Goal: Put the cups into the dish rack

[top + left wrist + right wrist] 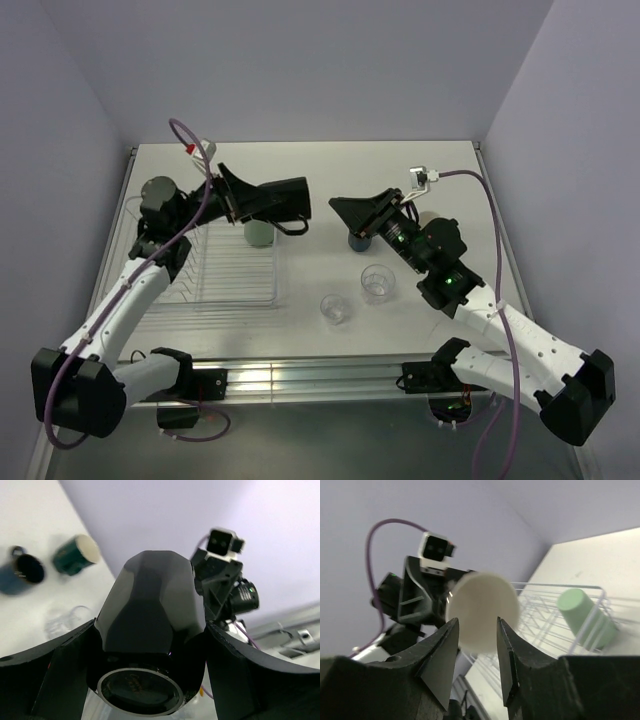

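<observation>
Loading step: left claw [243,203] grips black mug [283,200] sideways over rack [228,285] at bench's [430,175] left edge, right claw [477,630] narrow and empty; next, likely upend and lower it beside green tumbler [259,234].

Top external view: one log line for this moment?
left gripper shut on black mug | right gripper open | mint tumbler in dish rack | clear tumblers on table

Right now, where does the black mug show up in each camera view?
Top external: black mug is left of centre, held sideways in the left gripper by the dish rack's far right corner.
Left wrist: mug fills the centre between that gripper's fingers.
Right wrist: mug's cream inside faces the lens, centre, framed by the open right gripper.
Shared landmark: the left gripper holding it.
</observation>
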Tool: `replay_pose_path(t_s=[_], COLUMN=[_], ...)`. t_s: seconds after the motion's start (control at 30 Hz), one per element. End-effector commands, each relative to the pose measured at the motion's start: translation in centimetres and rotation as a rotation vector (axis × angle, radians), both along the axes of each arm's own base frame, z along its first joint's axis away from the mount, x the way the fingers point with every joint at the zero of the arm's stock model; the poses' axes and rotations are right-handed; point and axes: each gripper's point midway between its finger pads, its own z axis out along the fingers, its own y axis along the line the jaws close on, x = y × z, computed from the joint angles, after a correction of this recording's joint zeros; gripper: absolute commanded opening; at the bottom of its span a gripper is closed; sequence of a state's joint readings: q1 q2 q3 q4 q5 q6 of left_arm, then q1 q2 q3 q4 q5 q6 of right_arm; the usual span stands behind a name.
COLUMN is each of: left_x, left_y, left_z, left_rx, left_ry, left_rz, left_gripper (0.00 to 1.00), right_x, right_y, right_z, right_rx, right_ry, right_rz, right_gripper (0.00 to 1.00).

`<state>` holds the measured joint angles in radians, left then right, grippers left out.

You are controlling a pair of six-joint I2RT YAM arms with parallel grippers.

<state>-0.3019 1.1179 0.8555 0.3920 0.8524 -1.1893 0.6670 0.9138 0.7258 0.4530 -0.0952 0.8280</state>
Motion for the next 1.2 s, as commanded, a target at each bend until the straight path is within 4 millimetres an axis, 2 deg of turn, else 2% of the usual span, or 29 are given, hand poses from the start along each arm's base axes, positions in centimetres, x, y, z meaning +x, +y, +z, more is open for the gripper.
replay_pose_path(t_s=[0.0, 0.03, 0.07, 0.1, 0.13, 0.17, 0.2, 0.23, 0.3, 0.33, 0.4, 0.67, 0.77, 1.0, 1.17], left_x=[0.2, 0.7, 1.3, 2.6, 3.1, 3.6, 5.2, 5.2, 6.5, 6.6, 7.5, 8.6, 9.2, 11.0, 11.6], left_y=[3.6, 4.3, 5.2, 7.0, 7.9, 8.9, 10.8, 11.7, 13.8, 14.5, 16.1, 20.0, 20.8, 19.6, 20.4], left_z=[5.7, 5.4, 5.2, 3.5, 4.1, 3.8, 3.0, 2.7, 2.2, 1.0, -0.1, -5.2, -6.2, -9.5, -11.4], left_rx=[0.028, 0.056, 0.083, 0.158, 0.198, 0.248, 0.338, 0.394, 0.504, 0.552, 0.639, 0.879, 0.944, 1.155, 1.255], left_ry=[-0.196, -0.182, -0.176, -0.131, -0.135, -0.128, -0.146, -0.104, -0.112, -0.067, -0.05, 0.065, 0.091, 0.156, 0.203], left_rz=[0.11, 0.139, 0.176, 0.251, 0.296, 0.346, 0.453, 0.493, 0.598, 0.616, 0.682, 0.777, 0.812, 0.822, 0.842], left_gripper=[0.0, 0.0, 0.0, 0.0, 0.0, 0.0, 0.0, 0.0, 0.0, 0.0, 0.0, 0.0, 0.0, 0.0, 0.0], right_x=[0.4, 0.7, 0.8, 0.9, 1.1, 1.2, 1.3, 1.4, 1.6, 1.7, 1.9, 2.5, 2.8, 3.0, 2.9], right_y=[-2.0, -2.4, -2.7, -3.0, -3.2, -3.4, -3.5, -3.6, -3.7, -3.7, -3.5, -2.6, -2.4, -2.0, -2.2], right_z=[1.7, 0.8, 0.9, 1.2, 0.4, 0.7, 0.4, 0.0, -0.4, -0.8, -1.0, -1.6, -1.7, -1.7, -1.6], right_rx=[0.001, -0.035, -0.046, -0.053, -0.091, -0.099, -0.112, -0.133, -0.149, -0.166, -0.181, -0.24, -0.243, -0.257, -0.273], right_ry=[-0.021, 0.006, 0.012, 0.013, 0.036, 0.038, 0.048, 0.057, 0.067, 0.076, 0.084, 0.108, 0.115, 0.123, 0.118], right_rz=[-0.101, -0.129, -0.145, -0.164, -0.179, -0.19, -0.2, -0.209, -0.218, -0.222, -0.217, -0.196, -0.194, -0.183, -0.186], right_gripper=[0.44, 0.44, 0.44, 0.45, 0.45, 0.45, 0.45, 0.45, 0.45, 0.45, 0.45, 0.45, 0.45, 0.45, 0.45])
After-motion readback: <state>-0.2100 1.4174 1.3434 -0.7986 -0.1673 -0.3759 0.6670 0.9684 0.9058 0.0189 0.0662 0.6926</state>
